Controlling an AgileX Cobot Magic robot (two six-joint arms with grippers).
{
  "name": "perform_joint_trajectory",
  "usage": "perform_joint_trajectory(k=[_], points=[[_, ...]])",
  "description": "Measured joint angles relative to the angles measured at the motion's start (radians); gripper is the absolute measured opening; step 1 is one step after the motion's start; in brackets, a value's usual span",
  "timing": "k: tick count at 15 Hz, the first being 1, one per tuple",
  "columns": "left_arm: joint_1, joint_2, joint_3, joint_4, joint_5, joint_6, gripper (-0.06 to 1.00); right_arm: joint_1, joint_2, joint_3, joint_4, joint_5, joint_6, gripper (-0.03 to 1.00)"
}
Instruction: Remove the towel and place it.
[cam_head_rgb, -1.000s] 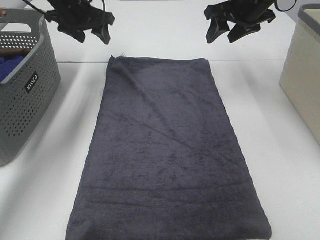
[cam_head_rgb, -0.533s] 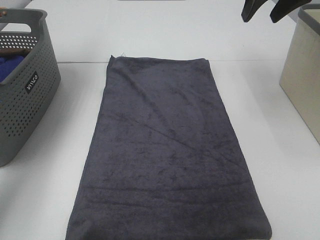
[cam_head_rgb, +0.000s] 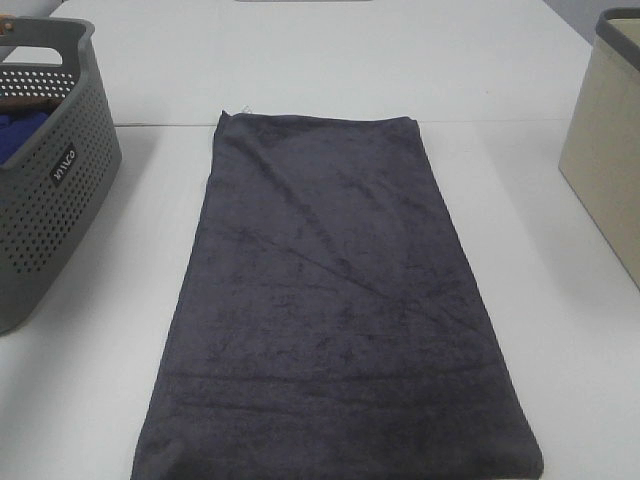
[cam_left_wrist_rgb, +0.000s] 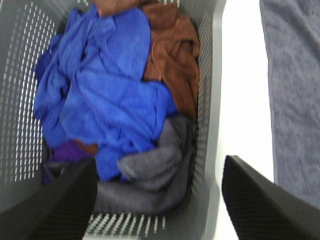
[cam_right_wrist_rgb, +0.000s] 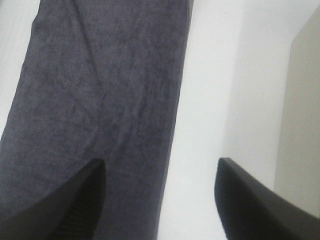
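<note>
The dark charcoal-grey towel (cam_head_rgb: 330, 300) lies spread flat on the white table (cam_head_rgb: 560, 330), long side running from far to near. Neither gripper shows in the exterior high view. My left gripper (cam_left_wrist_rgb: 157, 200) is open and empty, high above the grey perforated basket (cam_left_wrist_rgb: 210, 100); the towel's edge (cam_left_wrist_rgb: 295, 90) shows beside the basket. My right gripper (cam_right_wrist_rgb: 160, 200) is open and empty, high above the towel's right edge (cam_right_wrist_rgb: 100, 100) and the bare table.
The grey perforated basket (cam_head_rgb: 50, 200) stands at the left and holds blue (cam_left_wrist_rgb: 100, 95), brown (cam_left_wrist_rgb: 172, 55) and grey (cam_left_wrist_rgb: 155, 170) cloths. A beige bin (cam_head_rgb: 610, 150) stands at the right edge, also in the right wrist view (cam_right_wrist_rgb: 302, 115).
Both arms have risen out of the exterior high view: both grippers showed at the top one second ago, only the right half a second ago, none now. The towel has not moved.
</note>
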Motion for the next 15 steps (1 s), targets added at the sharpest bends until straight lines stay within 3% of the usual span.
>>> perform_joint_trajectory(k=[1, 7, 15], points=[[0.000, -0.142, 0.145, -0.001, -0.006, 0.000, 0.67, 0.000, -0.137, 0.118, 0.000, 0.000, 0.015, 0.62], [0.000, -0.687, 0.555, 0.001, -0.015, 0.000, 0.67, 0.000, -0.678, 0.532, 0.000, 0.002, 0.038, 0.62], [0.000, -1.247, 0.848, 0.054, 0.000, 0.000, 0.67, 0.000, -1.188, 0.876, -0.007, 0.004, 0.011, 0.62]])
